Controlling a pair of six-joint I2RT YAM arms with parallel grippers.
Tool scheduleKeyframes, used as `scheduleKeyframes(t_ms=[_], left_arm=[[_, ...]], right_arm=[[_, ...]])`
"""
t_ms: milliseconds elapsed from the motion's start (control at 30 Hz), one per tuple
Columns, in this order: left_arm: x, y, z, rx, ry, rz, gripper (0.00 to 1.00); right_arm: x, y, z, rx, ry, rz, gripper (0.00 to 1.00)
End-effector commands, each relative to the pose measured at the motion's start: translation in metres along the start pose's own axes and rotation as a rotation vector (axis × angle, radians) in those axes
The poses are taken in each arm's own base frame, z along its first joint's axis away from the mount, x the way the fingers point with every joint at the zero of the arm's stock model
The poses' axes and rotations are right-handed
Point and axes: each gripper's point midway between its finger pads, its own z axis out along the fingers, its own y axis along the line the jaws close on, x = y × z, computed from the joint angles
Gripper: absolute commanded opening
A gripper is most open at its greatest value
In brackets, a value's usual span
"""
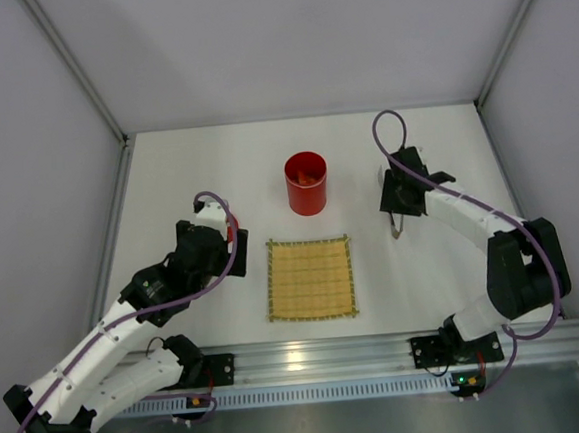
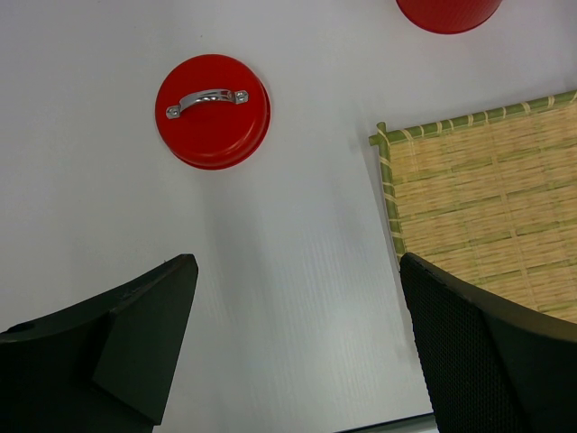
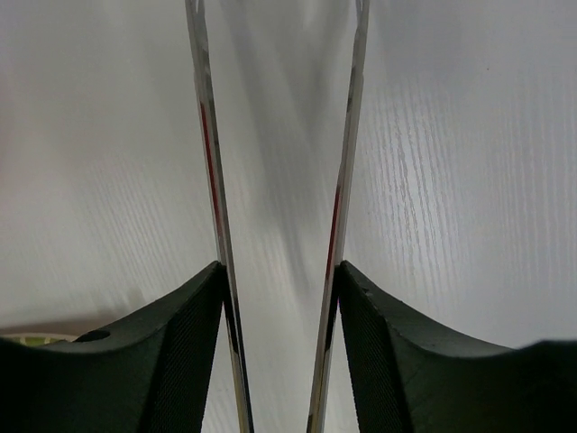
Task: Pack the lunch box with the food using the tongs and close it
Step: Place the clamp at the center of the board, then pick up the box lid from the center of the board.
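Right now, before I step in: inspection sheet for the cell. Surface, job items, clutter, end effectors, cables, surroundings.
Surface: white table, no spills seen.
Job's things: lunch box upright, open, orange food inside; lid flat on the table, left of the bamboo mat; tongs gripped, see below.
Clutter: nothing seen.
End effectors: left end effector open, empty, near the lid; right end effector closed on the tongs' two arms.
Cables: purple cables looped along both arms, clear of the items.
Surroundings: grey walls; metal rail at near edge.
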Motion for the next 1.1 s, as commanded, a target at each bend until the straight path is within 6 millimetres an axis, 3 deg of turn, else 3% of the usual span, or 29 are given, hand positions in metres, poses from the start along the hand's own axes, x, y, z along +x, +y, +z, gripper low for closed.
scheduleKeyframes(t_ms=[0,433,700,900,1000,1033,1067], left_arm=[[-0.006,-0.001,0.001,0.002,-0.031,-0.012,0.99],[-0.008,0.0,0.004,-0.024,-0.01,-0.018,0.99],[-0.014,0.002,0.003,-0.051,-0.013,-0.053,0.99],[-0.028,0.02,0.015,-0.247,0.038,-0.123,0.99],[-0.025,0.036,0.039,-0.298,0.09,-0.215,0.97],[-0.02,0.03,0.047,-0.238,0.122,-0.261,0.95],[-0.016,0.046,0.057,-0.268,0.141,-0.332,0.93]], right_arm=[[-0.015,0.001,0.007,-0.013,-0.063,0.042,0.52],[0.006,-0.004,0.01,-0.022,-0.03,0.037,0.73],[0.011,-0.003,0.007,-0.044,-0.026,0.037,0.77],[-0.014,0.006,-0.027,-0.109,-0.091,0.048,0.78],[-0.026,0.011,-0.046,-0.144,-0.12,0.038,0.79],[-0.028,0.012,-0.051,-0.153,-0.126,0.036,0.79],[-0.031,0.013,-0.056,-0.166,-0.135,0.036,0.79]])
